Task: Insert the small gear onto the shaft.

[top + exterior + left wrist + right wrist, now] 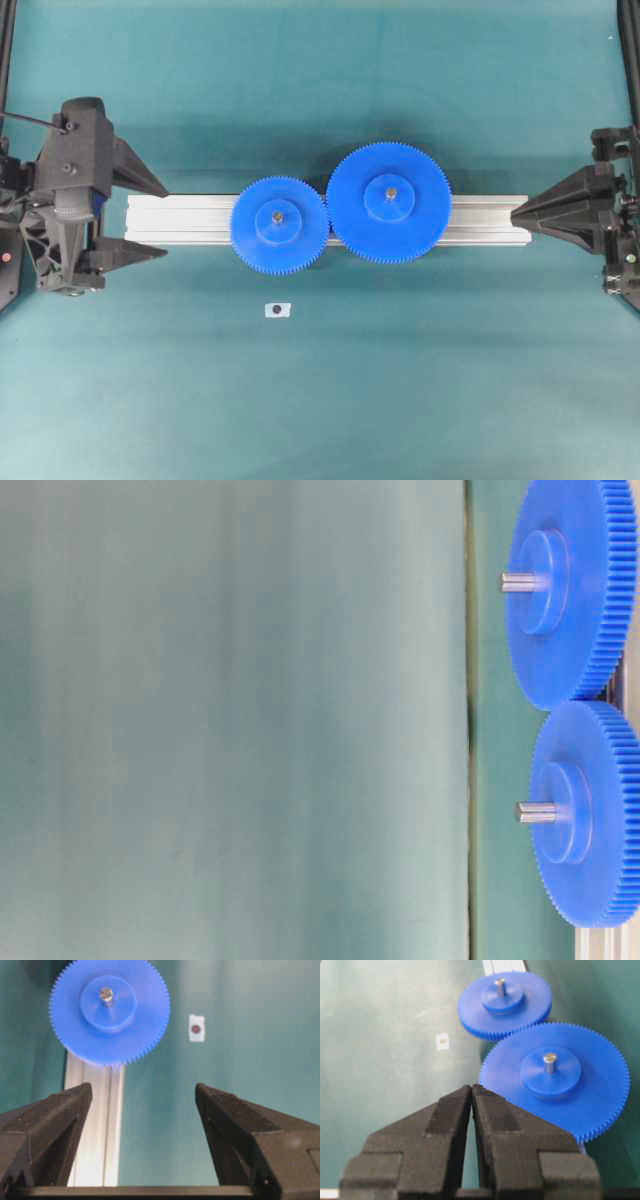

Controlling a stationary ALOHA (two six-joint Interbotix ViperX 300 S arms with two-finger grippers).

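The small gear (279, 222) (109, 1010) (505, 1005) (590, 810) lies flat on the aluminium rail. The shaft (278, 214) (105, 996) (500, 985) (537, 813) pokes up through its hub. Its teeth touch those of the larger blue gear (389, 202) (555, 1080) (570, 590) beside it. My left gripper (165, 218) (143, 1090) stands open and empty off the rail's left end, well short of the small gear. At the rail's right end my right gripper (513, 212) (471, 1087) is shut on nothing, just short of the larger gear's rim.
The ribbed aluminium rail (180, 220) (100, 1120) runs left to right across the teal mat, under both gears. A small white tag with a dark dot (277, 310) (196, 1028) (442, 1041) lies on the mat in front of the small gear.
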